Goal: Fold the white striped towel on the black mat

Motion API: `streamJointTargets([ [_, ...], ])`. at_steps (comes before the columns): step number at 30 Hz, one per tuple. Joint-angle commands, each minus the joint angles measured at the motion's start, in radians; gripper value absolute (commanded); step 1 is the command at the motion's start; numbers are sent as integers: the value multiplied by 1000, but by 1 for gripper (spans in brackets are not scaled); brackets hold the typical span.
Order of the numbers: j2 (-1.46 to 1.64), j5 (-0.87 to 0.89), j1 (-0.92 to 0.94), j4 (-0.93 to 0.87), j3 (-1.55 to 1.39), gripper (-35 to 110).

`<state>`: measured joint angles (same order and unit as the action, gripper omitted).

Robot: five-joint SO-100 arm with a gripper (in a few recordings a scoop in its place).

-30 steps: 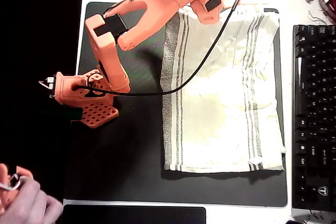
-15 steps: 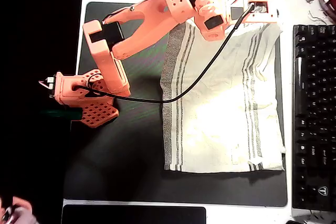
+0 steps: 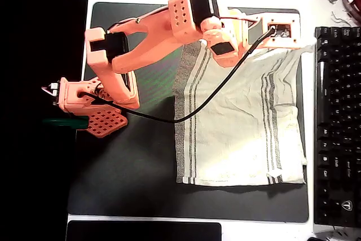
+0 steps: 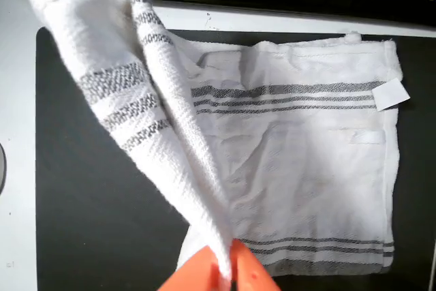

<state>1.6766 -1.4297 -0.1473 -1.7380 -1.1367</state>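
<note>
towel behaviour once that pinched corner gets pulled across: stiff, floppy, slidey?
Likely floppy: in the wrist view the white striped towel drapes in a limp, creased fold from the tool. Probably light, since one pinch lifts that edge. The rest lies flat on the black mat; it may drag and bunch rather than slide cleanly, as wrinkles already show.

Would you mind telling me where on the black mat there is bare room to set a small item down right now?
The black mat is bare between the arm's base and the white striped towel, and along its bottom strip below the towel. The top right is crowded: the gripper holds a lifted towel corner there, and the keyboard borders the towel's right edge.
</note>
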Motion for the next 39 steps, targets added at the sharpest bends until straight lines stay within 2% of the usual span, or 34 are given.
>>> streamJointTargets([
  [1,55,-41,37,-25,23,0],
  [16,41,-176,249,-8,25,0],
  [27,26,-331,448,155,-141,0],
  [39,-55,-525,675,525,-419,0],
])
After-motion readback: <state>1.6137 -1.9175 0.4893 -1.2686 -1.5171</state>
